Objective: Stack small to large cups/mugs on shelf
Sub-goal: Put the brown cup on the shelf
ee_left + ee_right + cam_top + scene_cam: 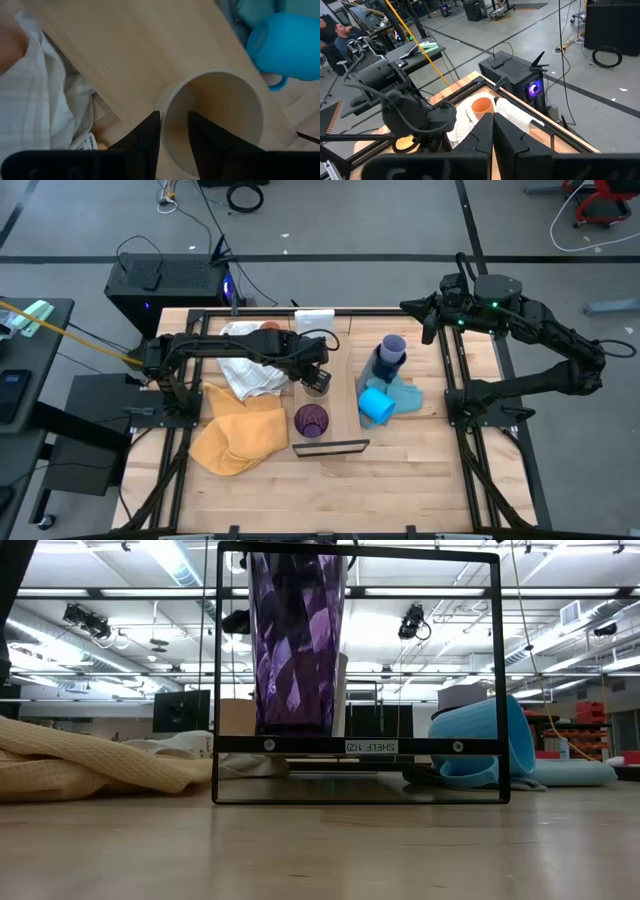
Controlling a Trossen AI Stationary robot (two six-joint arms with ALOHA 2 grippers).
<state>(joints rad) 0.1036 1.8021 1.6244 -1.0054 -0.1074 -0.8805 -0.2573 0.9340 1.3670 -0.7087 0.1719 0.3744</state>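
Over the shelf [340, 395] now, the left gripper [173, 131] sits right at the tan cup [215, 122], which stands upright on the plank just behind the dark purple tumbler [311, 421]. From the wrist view its fingers [147, 137] straddle the cup's rim, one outside the wall and one inside the mouth, and there looks to be a sliver of slack, so my read is a grip yet to close rather than clenched; whether they touch the wall I cannot tell. The tumbler stands at the black-framed end of the shelf, towering in the low view, so the row seems to build from that end. Off the shelf on the table, the light blue mug [375, 404] lies tipped on its side on a blue cloth [405, 394], with the navy mug [386, 360] and a lavender cup [393, 345] nested just beside it. The orange cup [481, 106] waits among the white cloth [250, 365]. The right gripper [408, 306] hangs well apart, fingers shut and empty.
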